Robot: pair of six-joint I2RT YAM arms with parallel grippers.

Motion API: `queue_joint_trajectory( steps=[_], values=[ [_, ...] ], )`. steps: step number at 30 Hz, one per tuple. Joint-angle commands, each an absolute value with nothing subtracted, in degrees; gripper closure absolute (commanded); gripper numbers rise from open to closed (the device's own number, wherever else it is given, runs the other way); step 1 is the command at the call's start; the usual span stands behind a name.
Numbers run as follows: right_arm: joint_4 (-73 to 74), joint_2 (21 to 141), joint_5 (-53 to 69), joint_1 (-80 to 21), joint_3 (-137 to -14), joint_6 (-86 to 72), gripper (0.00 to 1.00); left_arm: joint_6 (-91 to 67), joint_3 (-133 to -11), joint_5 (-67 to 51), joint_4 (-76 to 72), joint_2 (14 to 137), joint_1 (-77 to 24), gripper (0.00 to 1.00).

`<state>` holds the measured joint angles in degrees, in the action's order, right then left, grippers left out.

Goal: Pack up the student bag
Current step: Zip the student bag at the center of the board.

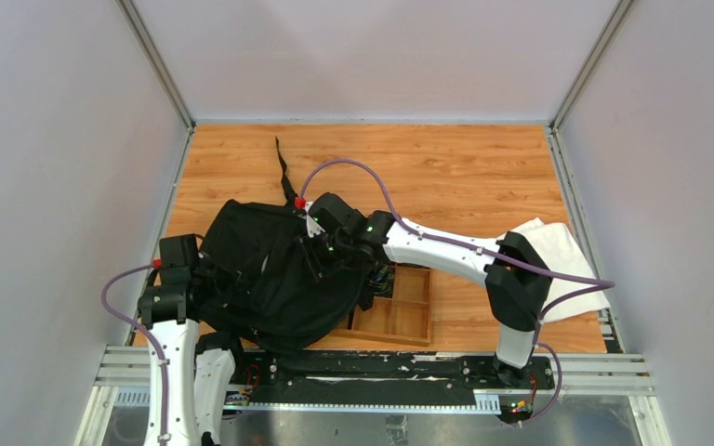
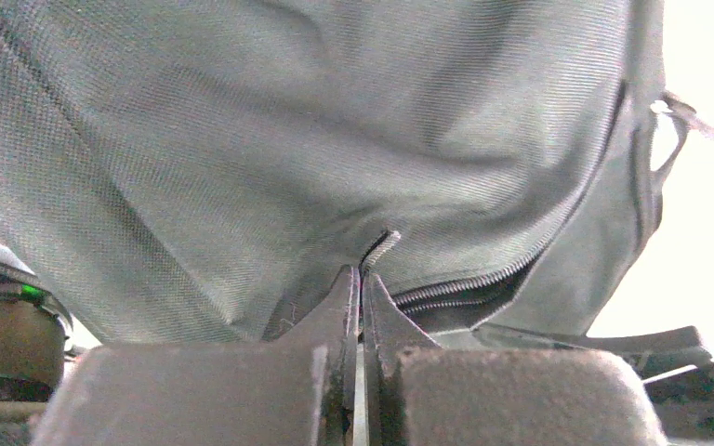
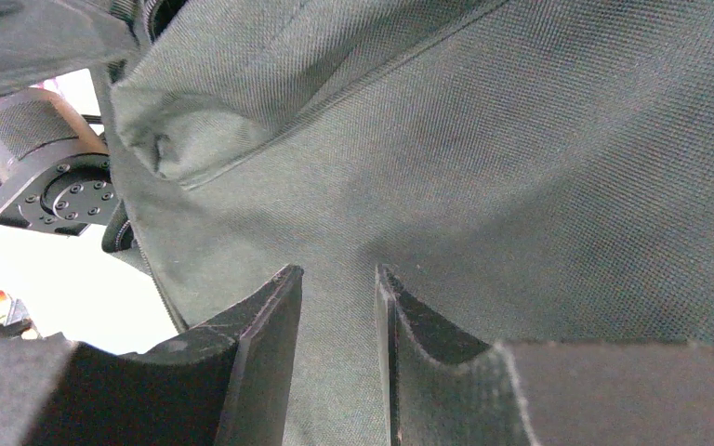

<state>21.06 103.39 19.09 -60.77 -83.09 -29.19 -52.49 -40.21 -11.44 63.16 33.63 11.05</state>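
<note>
In the overhead view the left arm (image 1: 172,307) rises at about 8 o'clock on the table (image 1: 465,167), its wrist against the 9 o'clock edge of the backpack (image 1: 260,269). In the left wrist view the left gripper (image 2: 361,279) has its fingers pressed together, tips touching the bag's fabric just under the end of a zipper (image 2: 483,279). I cannot tell whether any cloth is pinched between them.

The backpack lies left of the table's middle, slumped and black. One strap (image 1: 284,172) trails toward 12 o'clock, and the bag's 4 o'clock edge covers the left part of a wooden tray (image 1: 409,316).

The right arm (image 1: 446,249) reaches in from 5 o'clock to the bag's 1 o'clock side. The right gripper (image 3: 339,274) has its fingers apart, a clear gap between them, with bag fabric close against the tips.

A white cloth (image 1: 567,260) lies at 3 o'clock, well apart from the bag.
</note>
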Motion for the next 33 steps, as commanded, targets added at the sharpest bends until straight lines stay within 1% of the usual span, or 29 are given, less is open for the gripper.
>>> queue_joint_trajectory(
  steps=[1,7,10,14,17,19,22,24,28,30,33],
  values=[
    [21.6,102.7,19.6,-61.8,-84.7,-29.7,0.61,-51.8,-44.4,-12.7,61.1,33.9,10.8,1.00],
    [22.5,101.1,18.4,-61.7,-86.7,-28.9,0.60,-50.5,-47.3,-13.6,59.4,34.8,10.8,1.00],
    [22.9,100.7,17.3,-61.6,-88.7,-28.6,0.60,-50.6,-46.9,-16.1,58.1,35.6,10.3,1.00],
    [22.7,101.5,17.8,-61.6,-90.3,-29.4,0.59,-50.7,-47.3,-16.0,56.9,35.7,8.6,1.00],
    [19.7,102.6,20.0,-62.9,-89.3,-31.4,0.59,-50.4,-49.1,-15.3,57.0,35.9,7.5,1.00],
    [18.0,102.3,19.1,-65.1,-88.6,-31.3,0.59,-50.4,-49.3,-15.1,57.0,36.0,7.1,1.00],
    [10.8,99.3,15.9,-68.9,-84.0,-29.3,0.52,-50.7,-48.8,-15.4,57.0,36.1,7.1,1.00],
    [6.3,97.7,13.1,-70.8,-80.6,-26.8,0.44,-50.6,-48.3,-15.1,56.8,36.0,7.1,1.00],
    [3.4,95.7,8.7,-72.7,-77.7,-23.1,0.35,-50.8,-47.0,-14.9,56.6,35.9,7.1,1.00],
    [3.9,95.9,7.4,-73.3,-78.6,-20.9,0.33,-50.6,-46.9,-14.8,56.5,36.1,7.1,1.00],
    [4.2,97.1,5.8,-73.7,-80.2,-18.3,0.33,-50.0,-47.5,-15.2,56.5,36.5,7.1,1.00]
  ],
)
